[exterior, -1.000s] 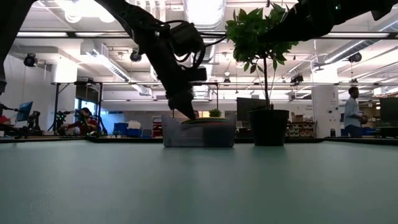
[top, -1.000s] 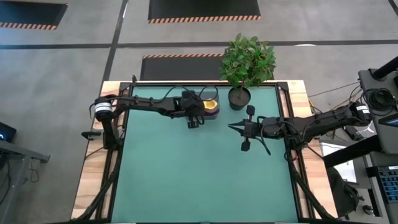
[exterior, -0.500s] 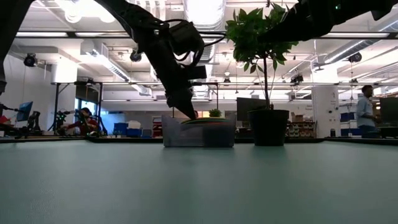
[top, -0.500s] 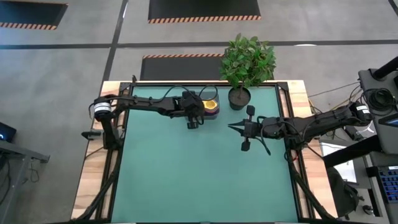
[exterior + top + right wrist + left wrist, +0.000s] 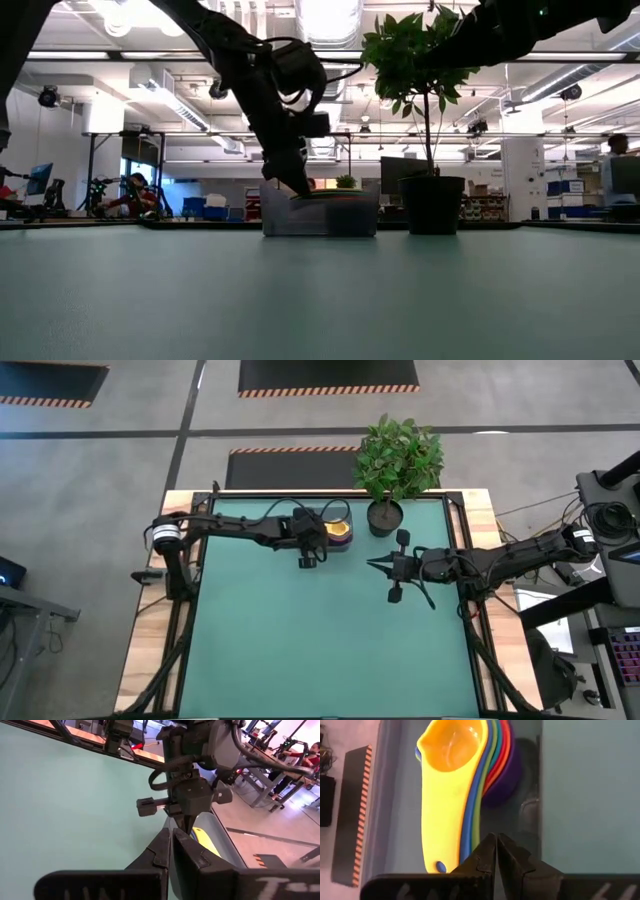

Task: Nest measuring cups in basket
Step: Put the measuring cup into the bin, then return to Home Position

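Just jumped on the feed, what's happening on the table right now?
The measuring cups sit nested in the basket at the table's far edge, beside a potted plant. The left end effector is shut and empty over the basket. The right end effector, also shut, waits mid-table.

Two slender matte-black jointed arms, looped with thin black cables. Left arm point(image 5: 235, 530): white band near the base, boxy black wrist housing. Right arm point(image 5: 500, 560): same build. Left pincer point(image 5: 496, 851) and right pincer point(image 5: 171, 845): paired dark tapered fingers on a flat black crossbar.
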